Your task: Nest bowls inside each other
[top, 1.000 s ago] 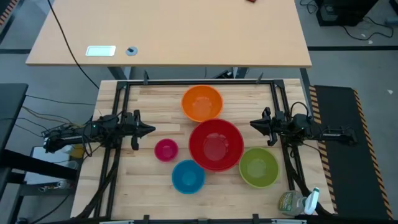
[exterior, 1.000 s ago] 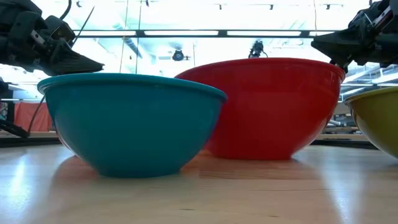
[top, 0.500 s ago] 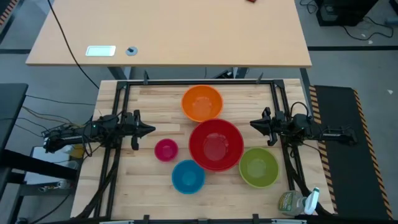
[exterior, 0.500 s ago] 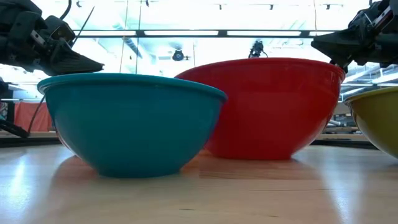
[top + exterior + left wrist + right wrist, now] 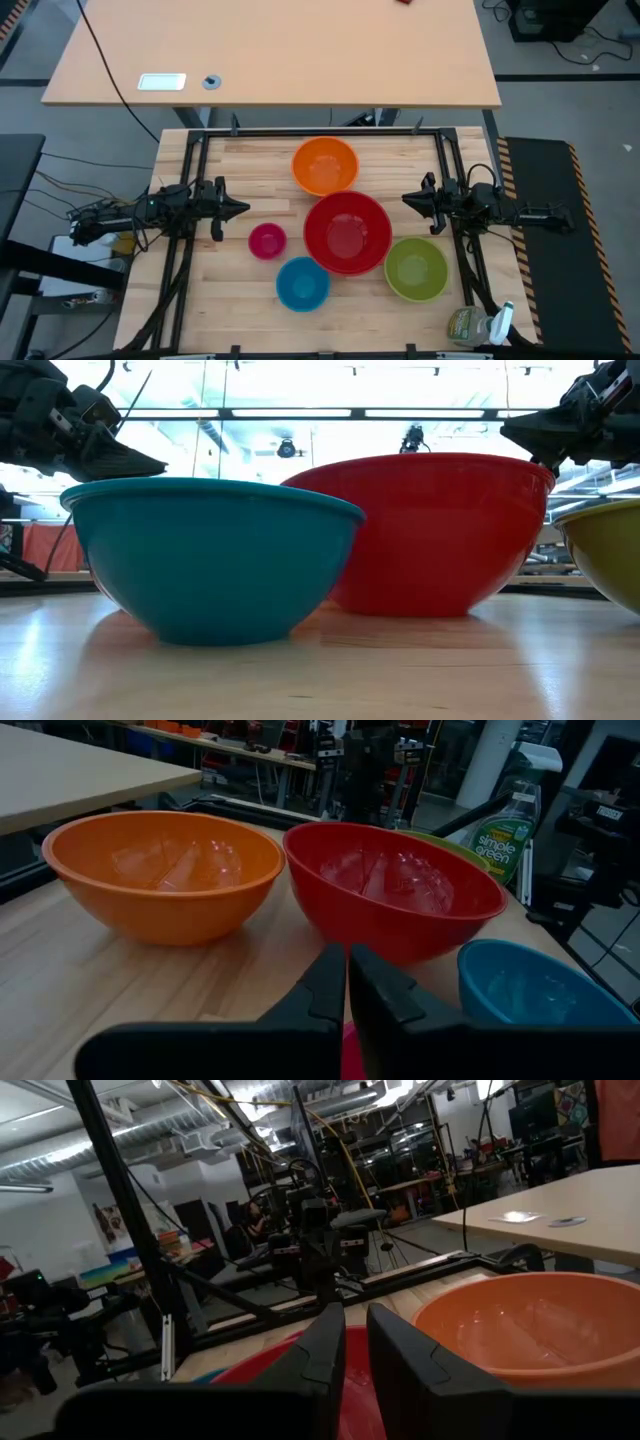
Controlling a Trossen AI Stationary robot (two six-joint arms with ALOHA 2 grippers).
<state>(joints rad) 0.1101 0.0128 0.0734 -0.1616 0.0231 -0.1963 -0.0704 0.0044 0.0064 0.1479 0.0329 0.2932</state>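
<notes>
Five bowls stand upright and apart on the wooden table, each on its base: orange [image 5: 325, 165] at the far middle, a large red one [image 5: 347, 232] in the centre, green [image 5: 416, 268] near right, blue [image 5: 302, 283] near middle, small pink [image 5: 267, 241] left of the red. My left gripper [image 5: 240, 209] hovers at the left edge, level, pointing toward the bowls, shut and holding nothing. My right gripper [image 5: 408, 199] hovers at the right edge, facing it, fingers almost together and holding nothing. In the left wrist view the orange [image 5: 160, 870], red [image 5: 395, 885] and blue [image 5: 540, 985] bowls lie ahead.
A green spray bottle [image 5: 480, 325] stands at the table's near right corner. Black frame rails [image 5: 190, 250] run along the left, right and far sides. A tan desk [image 5: 270, 50] stands beyond the far edge. Bare wood lies left of the pink bowl.
</notes>
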